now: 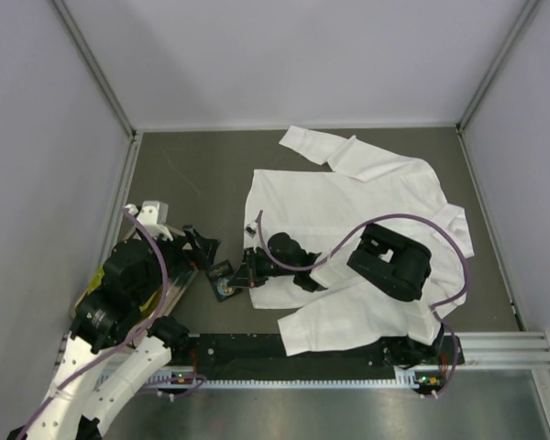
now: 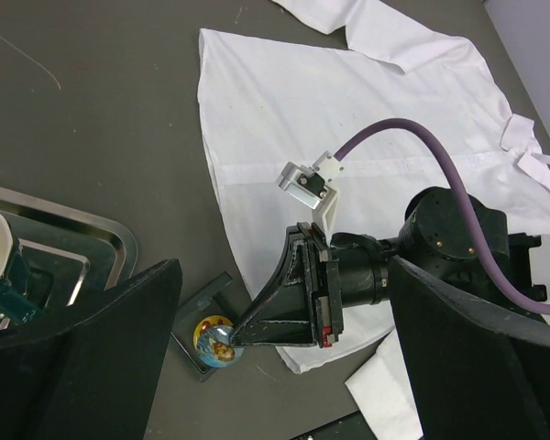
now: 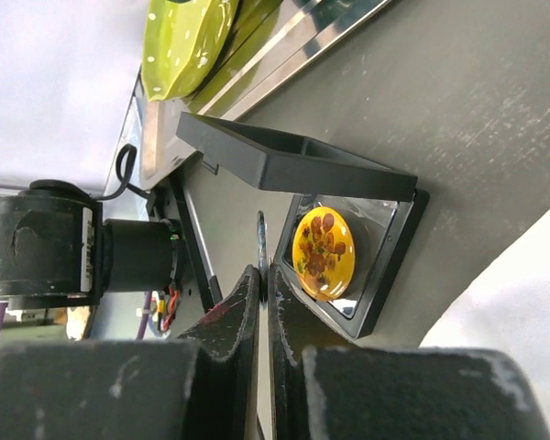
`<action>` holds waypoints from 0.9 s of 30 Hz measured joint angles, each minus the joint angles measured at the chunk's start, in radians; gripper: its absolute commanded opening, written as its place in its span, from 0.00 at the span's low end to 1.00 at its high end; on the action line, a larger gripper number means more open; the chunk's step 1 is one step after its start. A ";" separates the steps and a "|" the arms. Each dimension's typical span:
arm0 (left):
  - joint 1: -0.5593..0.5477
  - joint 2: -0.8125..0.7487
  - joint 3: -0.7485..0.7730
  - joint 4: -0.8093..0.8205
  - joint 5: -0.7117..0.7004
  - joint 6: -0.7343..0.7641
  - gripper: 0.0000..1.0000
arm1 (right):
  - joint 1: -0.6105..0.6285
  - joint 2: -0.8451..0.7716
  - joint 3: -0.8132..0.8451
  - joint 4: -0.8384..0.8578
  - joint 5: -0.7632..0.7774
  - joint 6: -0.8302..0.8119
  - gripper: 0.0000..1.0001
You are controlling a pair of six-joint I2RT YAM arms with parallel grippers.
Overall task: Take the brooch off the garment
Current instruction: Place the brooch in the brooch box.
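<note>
The brooch (image 3: 324, 252) is held over a small black box (image 3: 396, 247) beside the garment (image 1: 348, 206) — the right gripper (image 3: 261, 280) is pressed closed on it; the left gripper (image 1: 203, 245) is spread wide, empty.

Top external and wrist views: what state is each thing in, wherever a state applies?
garment: spread out flat, no brooch on it.
brooch: off the garment, held in the right gripper over the box.
small black box: open.
right gripper: shut, tips gripping the brooch.
left gripper: open, holding nothing.
</note>
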State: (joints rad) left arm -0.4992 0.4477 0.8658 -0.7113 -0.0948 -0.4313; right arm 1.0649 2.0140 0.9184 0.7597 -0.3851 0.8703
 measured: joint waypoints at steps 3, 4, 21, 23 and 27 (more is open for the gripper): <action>0.000 -0.001 0.000 0.000 0.000 0.000 0.99 | 0.000 0.006 0.002 -0.006 0.000 -0.005 0.00; 0.000 -0.001 0.000 -0.001 0.000 0.000 0.99 | 0.000 0.010 0.005 -0.009 0.000 -0.007 0.00; -0.006 -0.014 0.000 0.000 0.001 0.000 0.99 | 0.000 0.026 0.021 -0.043 0.005 -0.016 0.00; -0.006 -0.014 0.000 0.000 0.001 0.000 0.99 | 0.000 0.026 0.026 -0.051 0.006 -0.017 0.01; -0.006 -0.014 -0.002 0.000 0.002 0.000 0.99 | 0.000 0.026 0.034 -0.050 0.008 -0.023 0.01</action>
State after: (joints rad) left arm -0.5053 0.4339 0.8639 -0.7116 -0.0933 -0.4313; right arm 1.0649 2.0403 0.9524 0.7101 -0.3775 0.8478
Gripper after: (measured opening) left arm 0.987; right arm 0.014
